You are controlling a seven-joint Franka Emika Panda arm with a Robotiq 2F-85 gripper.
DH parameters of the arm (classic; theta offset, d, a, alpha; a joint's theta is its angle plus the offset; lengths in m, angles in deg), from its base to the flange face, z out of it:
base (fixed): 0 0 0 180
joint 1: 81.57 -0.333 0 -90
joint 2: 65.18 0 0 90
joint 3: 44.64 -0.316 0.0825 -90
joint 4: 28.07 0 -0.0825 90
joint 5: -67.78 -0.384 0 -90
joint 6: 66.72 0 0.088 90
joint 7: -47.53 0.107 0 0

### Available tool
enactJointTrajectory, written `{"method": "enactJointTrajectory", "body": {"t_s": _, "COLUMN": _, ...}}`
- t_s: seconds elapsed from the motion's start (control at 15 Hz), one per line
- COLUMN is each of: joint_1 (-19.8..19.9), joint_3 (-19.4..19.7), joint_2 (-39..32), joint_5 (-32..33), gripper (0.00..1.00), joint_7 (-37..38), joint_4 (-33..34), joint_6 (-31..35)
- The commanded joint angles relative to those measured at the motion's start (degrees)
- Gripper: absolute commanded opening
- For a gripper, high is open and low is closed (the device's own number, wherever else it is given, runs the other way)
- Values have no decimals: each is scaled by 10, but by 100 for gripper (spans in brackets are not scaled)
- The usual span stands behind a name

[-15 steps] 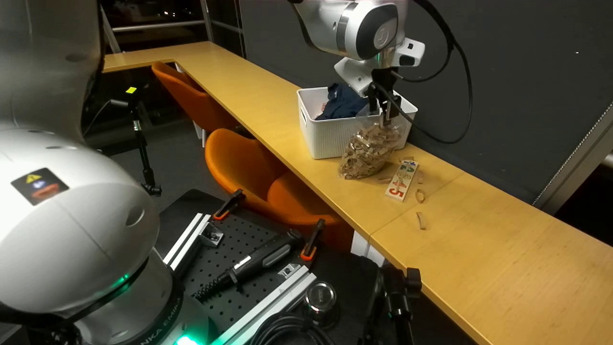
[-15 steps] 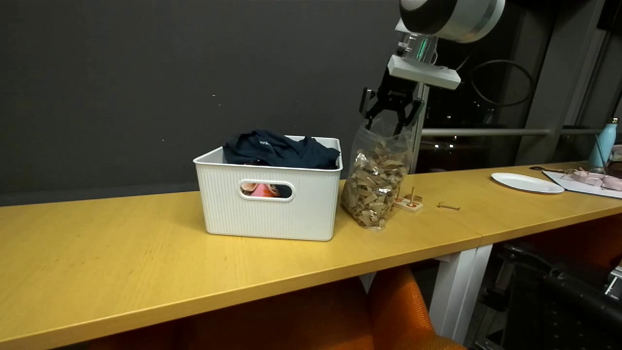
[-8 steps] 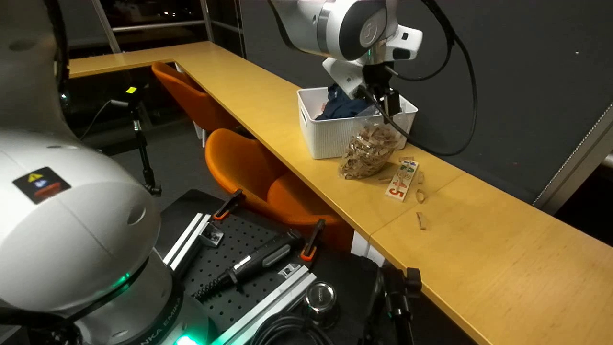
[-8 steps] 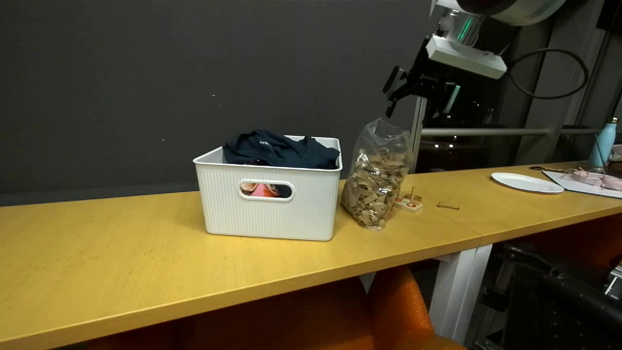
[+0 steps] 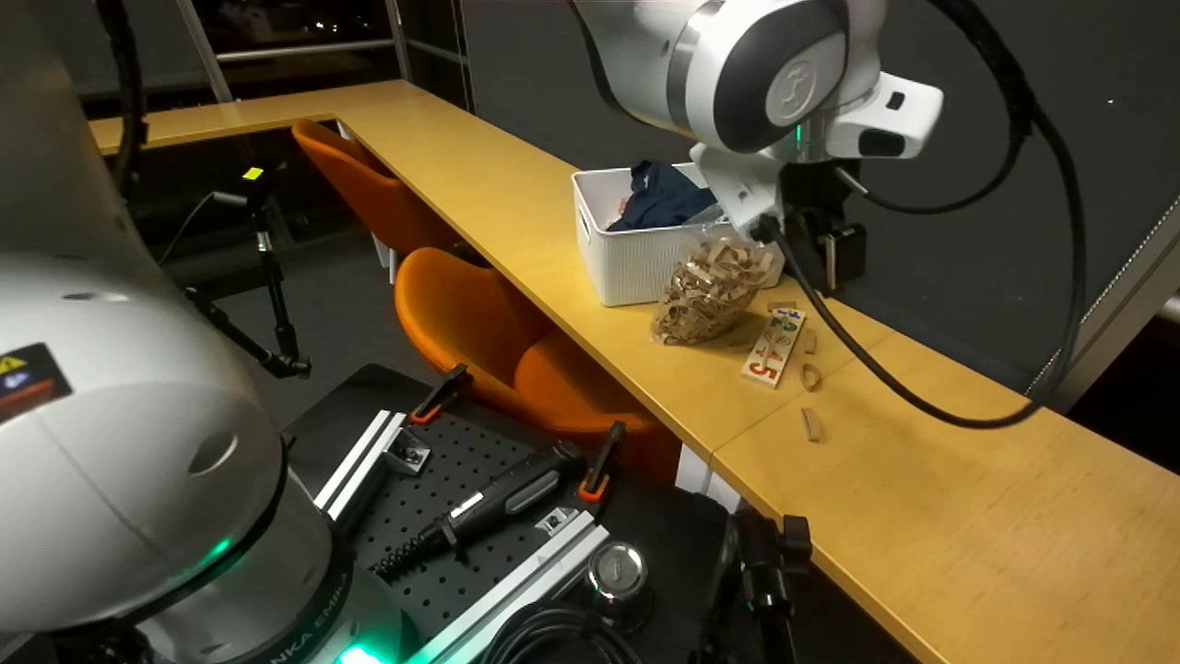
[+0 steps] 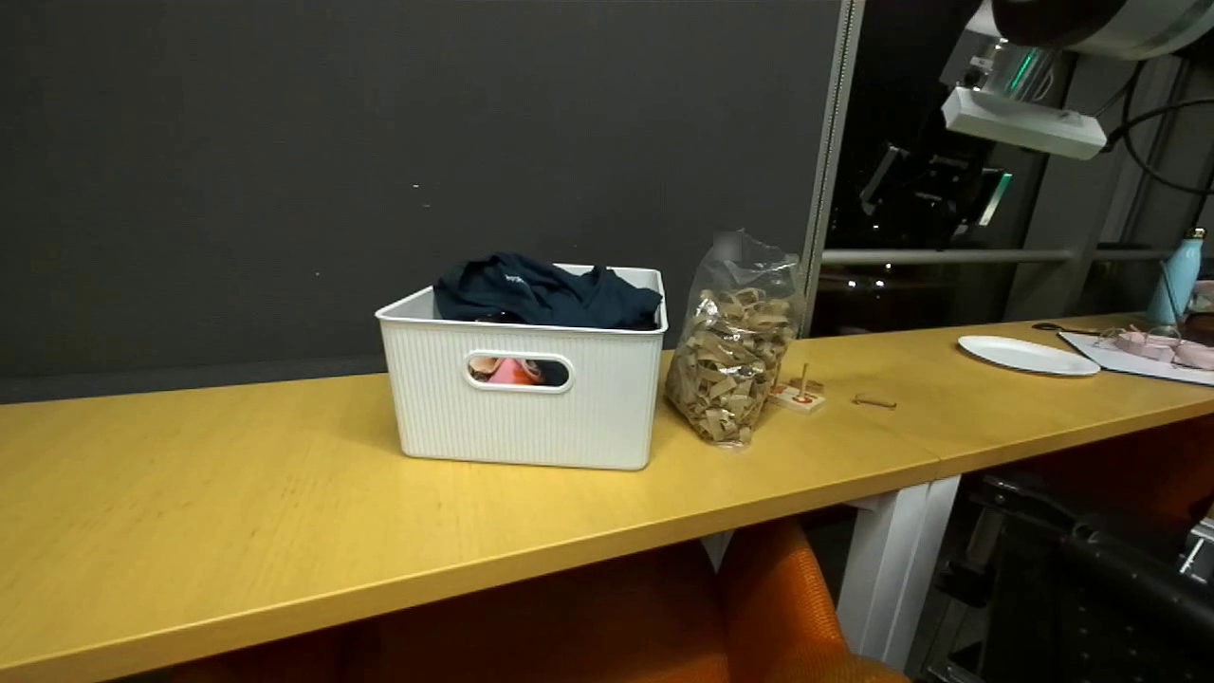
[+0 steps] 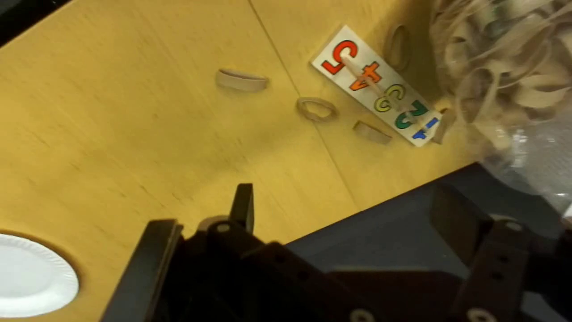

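Note:
My gripper (image 7: 351,214) stands wide open, its black fingers (image 7: 242,203) far apart with nothing between them. In an exterior view the gripper (image 6: 934,204) hangs above the table, clear of the bag. A transparent plastic bag (image 6: 735,360) full of tan loops stands upright on the table against the basket's side; its loose top is empty. The wrist view catches part of this bag (image 7: 509,76) at upper right. Beside it lies a white number board (image 7: 380,89) with coloured digits and a peg. Several tan loops (image 7: 241,81) are scattered near the board.
A white basket (image 6: 522,427) holding dark blue cloth (image 6: 545,294) is left of the bag. Farther along are a white plate (image 6: 1029,357) and a blue bottle (image 6: 1178,280). A dark wall (image 5: 968,231) backs the table; orange chairs (image 5: 498,314) stand at its front edge.
The gripper has spread from around the bag's top, let go of it and moved away from the basket, rightward in both exterior views. The bag stays standing where it was.

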Motion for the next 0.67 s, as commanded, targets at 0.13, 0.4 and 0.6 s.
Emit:
{"method": "enactJointTrajectory", "body": {"t_s": 0.13, "joint_1": 34, "joint_3": 0, "joint_2": -108, "joint_5": -21, "gripper": 100, "joint_7": -34, "joint_4": 62, "joint_6": -24}}
{"method": "enactJointTrajectory", "body": {"t_s": 0.4, "joint_1": 41, "joint_3": -32, "joint_2": -176, "joint_5": -85, "gripper": 100, "joint_7": -78, "joint_4": 98, "joint_6": -6}}
{"method": "enactJointTrajectory", "body": {"t_s": 0.6, "joint_1": 52, "joint_3": -68, "joint_2": -226, "joint_5": -130, "gripper": 100, "joint_7": -120, "joint_4": 128, "joint_6": 24}}
